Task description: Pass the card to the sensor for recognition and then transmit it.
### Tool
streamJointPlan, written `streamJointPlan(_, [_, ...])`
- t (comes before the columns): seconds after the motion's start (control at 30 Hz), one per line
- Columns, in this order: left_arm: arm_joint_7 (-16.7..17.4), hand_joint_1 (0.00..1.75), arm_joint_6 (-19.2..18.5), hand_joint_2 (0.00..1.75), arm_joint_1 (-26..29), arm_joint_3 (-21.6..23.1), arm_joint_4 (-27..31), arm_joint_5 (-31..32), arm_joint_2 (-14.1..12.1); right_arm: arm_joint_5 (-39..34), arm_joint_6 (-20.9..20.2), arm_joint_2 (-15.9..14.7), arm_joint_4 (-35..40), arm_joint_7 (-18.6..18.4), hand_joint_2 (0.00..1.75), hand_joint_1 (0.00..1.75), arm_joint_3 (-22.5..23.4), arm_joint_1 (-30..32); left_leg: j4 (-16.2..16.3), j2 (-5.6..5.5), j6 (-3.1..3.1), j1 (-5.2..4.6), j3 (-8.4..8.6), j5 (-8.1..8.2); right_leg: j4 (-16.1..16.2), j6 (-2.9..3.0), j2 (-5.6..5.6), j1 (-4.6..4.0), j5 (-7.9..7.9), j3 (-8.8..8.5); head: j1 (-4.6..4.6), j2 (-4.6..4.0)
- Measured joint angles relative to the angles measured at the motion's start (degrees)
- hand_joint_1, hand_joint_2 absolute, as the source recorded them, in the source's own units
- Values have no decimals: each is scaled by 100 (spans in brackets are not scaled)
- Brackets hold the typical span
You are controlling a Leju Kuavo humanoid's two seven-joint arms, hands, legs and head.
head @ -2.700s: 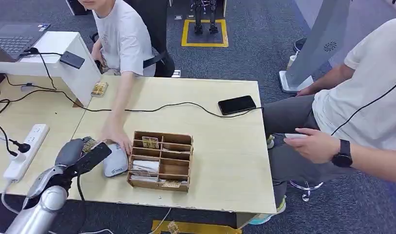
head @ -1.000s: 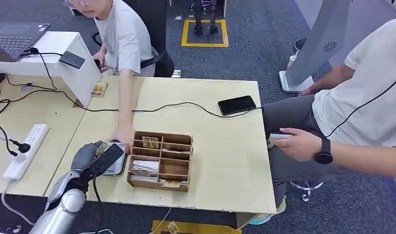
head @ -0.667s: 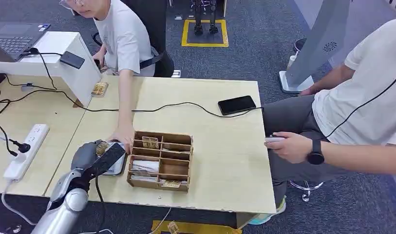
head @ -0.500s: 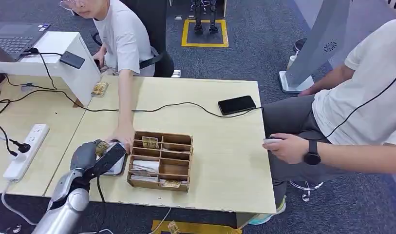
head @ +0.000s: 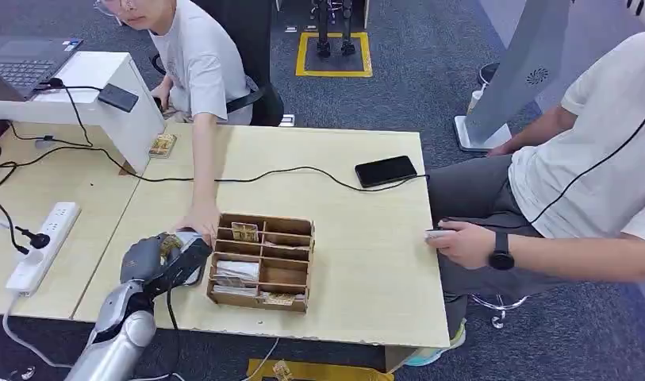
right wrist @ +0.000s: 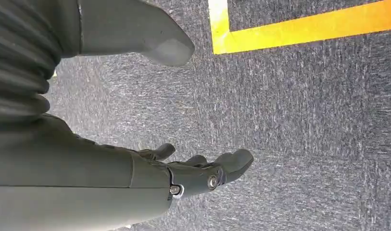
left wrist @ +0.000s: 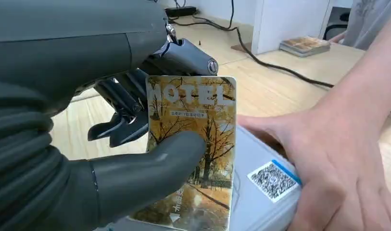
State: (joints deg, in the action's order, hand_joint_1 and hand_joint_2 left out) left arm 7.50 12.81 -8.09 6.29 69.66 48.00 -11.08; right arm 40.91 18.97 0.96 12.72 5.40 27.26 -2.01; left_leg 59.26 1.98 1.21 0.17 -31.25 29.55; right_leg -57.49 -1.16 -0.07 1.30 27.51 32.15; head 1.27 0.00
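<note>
A: Left hand (left wrist: pixel 111 144) status?

B: Holding the hotel key card (left wrist: pixel 193 154), thumb pressed on its printed face, darker fingers behind it. The card shows autumn trees and the word "HOTEL".

A: Card position?

B: Over the grey card reader (left wrist: pixel 265 192), just above its top, which carries a QR sticker. I cannot tell whether card and reader touch. In the head view the left hand (head: pixel 162 258) sits at the table's near-left part, just beside the wooden compartment box (head: pixel 262 260).

A: Anyone else at the reader?

B: A person's hand (left wrist: pixel 337 154) rests on it.

A: Right hand (right wrist: pixel 183 173)?

B: Empty, fingers apart and loosely curved, over grey carpet with a yellow line (right wrist: pixel 299 29).
</note>
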Motion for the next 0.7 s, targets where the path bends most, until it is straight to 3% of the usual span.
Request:
streamJointPlan(0.23, [-83,175,66,175,4,0,-142,22,118,7,-2,9,0,11,175,0,2,-2,0,-4,0,0,1,0,0,0,-3,0,0,-3,-2,0])
streamJointPlan(0.57, [-551,175,-177,175,0,-57,-142,-967,236,103,9,24,0,30,175,0,94,0,0,-6,0,0,6,-1,0,0,-5,0,0,-6,-2,0])
streamJointPlan(0.6, [-674,175,-269,175,0,-83,-109,-1348,247,109,18,24,0,44,175,0,105,2,0,-6,-1,0,6,-1,0,0,-5,0,0,-6,0,0])
streamJointPlan(0.7, [-1218,175,-459,175,12,-291,109,-3292,288,164,48,26,0,103,175,0,146,1,0,-11,1,0,5,-5,0,0,-11,-2,0,-5,0,0])
